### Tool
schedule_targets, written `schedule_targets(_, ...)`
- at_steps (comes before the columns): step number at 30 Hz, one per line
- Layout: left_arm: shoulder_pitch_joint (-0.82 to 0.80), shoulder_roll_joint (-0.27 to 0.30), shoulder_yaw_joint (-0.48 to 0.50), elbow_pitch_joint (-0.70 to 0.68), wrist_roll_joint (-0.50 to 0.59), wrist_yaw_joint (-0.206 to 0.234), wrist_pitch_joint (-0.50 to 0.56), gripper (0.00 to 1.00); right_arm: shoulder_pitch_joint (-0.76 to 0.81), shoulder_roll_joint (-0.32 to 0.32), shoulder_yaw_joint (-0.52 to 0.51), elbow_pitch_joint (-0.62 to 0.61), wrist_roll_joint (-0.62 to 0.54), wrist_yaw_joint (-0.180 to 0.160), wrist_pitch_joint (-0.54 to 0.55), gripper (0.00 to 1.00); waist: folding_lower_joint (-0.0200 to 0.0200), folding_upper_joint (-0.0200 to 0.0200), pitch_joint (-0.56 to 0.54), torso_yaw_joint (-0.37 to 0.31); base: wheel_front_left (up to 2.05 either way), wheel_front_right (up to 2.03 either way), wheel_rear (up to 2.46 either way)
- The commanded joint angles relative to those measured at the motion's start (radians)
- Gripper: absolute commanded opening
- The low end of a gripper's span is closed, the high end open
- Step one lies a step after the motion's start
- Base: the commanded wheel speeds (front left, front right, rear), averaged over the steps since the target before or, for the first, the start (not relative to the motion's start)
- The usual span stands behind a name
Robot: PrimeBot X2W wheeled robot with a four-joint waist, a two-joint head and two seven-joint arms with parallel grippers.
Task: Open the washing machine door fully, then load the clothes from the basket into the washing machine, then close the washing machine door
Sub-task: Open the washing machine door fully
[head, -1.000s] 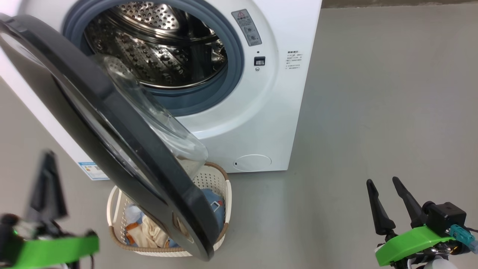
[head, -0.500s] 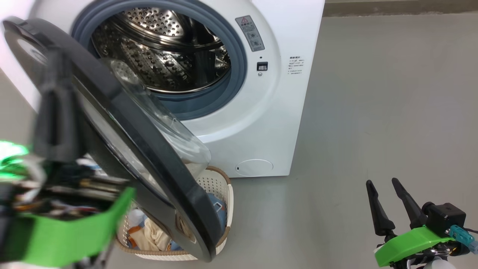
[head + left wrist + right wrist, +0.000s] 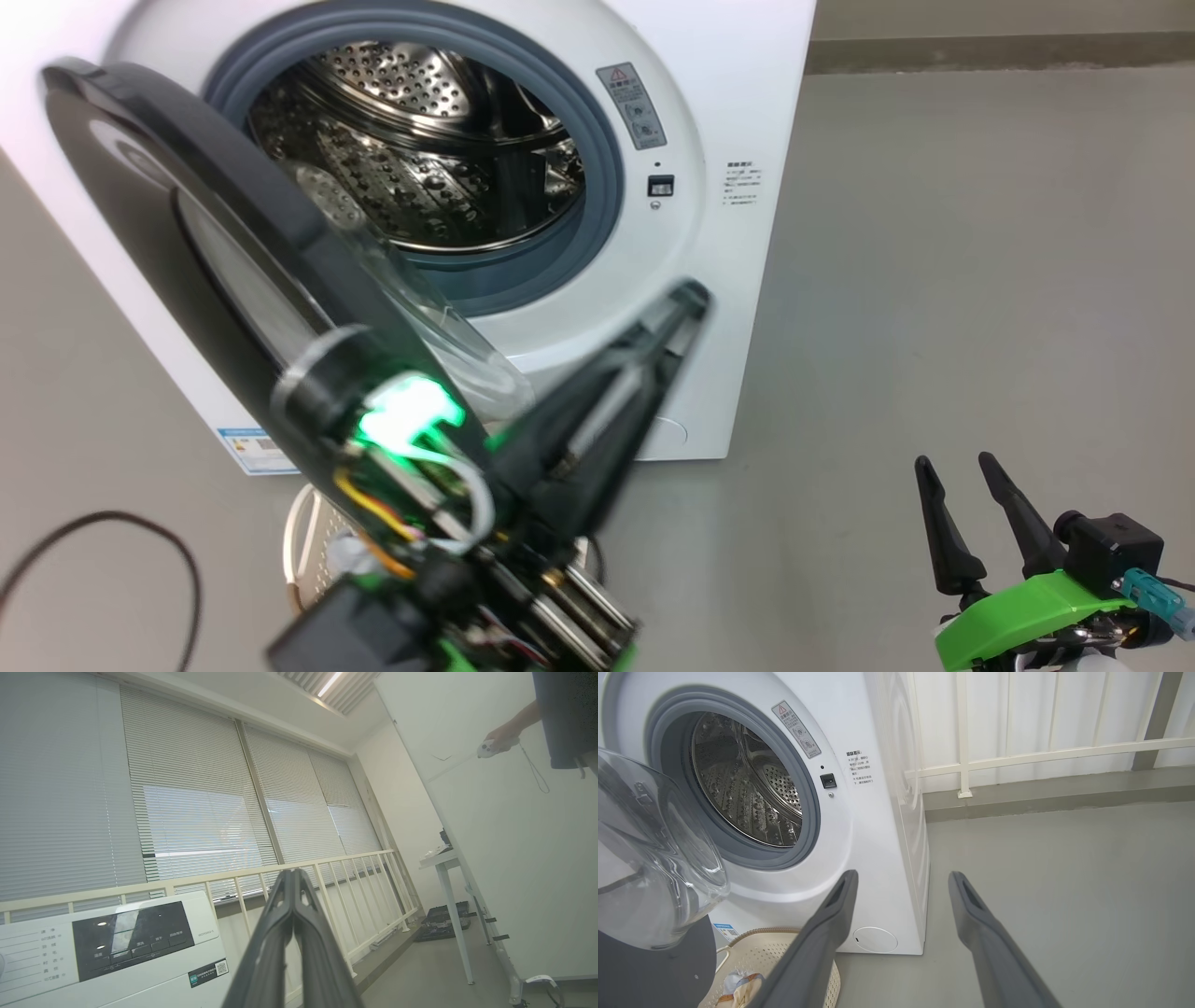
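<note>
Here, glossy black round washing machine door [image 3: 121, 187] half open on the white front-loading washing machine [image 3: 738, 84], cream perforated basket [image 3: 784, 948] of pale clothes [image 3: 738, 983] below it, left jaws pressed shut, empty, right jaws spread wide, empty.

Grey floor [image 3: 1064, 882]; white railing [image 3: 1017, 758]; slatted blinds [image 3: 187, 765]; ceiling striplight [image 3: 329, 682].
</note>
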State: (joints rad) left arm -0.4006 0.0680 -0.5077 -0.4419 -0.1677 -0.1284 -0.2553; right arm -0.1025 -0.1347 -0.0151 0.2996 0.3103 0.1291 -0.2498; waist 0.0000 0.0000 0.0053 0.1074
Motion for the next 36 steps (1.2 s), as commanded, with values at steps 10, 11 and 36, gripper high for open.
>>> schedule_targets(10,0.068,-0.002,-0.117,0.088,-0.071,-0.002,0.010,0.00,0.001,-0.005,0.018,-0.014,-0.004,0.002,-0.012,1.00,0.0000,0.0000,-0.008,0.041,0.00,0.00,0.00)
schedule_targets(11,0.077,-0.001,-0.125,0.098,-0.074,-0.002,0.010,0.00,0.002,-0.005,0.016,-0.013,-0.002,0.002,-0.012,1.00,0.0000,0.0000,-0.008,0.045,0.00,0.00,0.00)
schedule_targets(36,0.166,0.007,-0.157,0.313,-0.161,0.028,0.037,0.00,-0.012,-0.020,0.022,-0.005,0.014,0.002,-0.012,1.00,0.0000,0.0000,0.017,0.080,0.00,0.00,0.00)
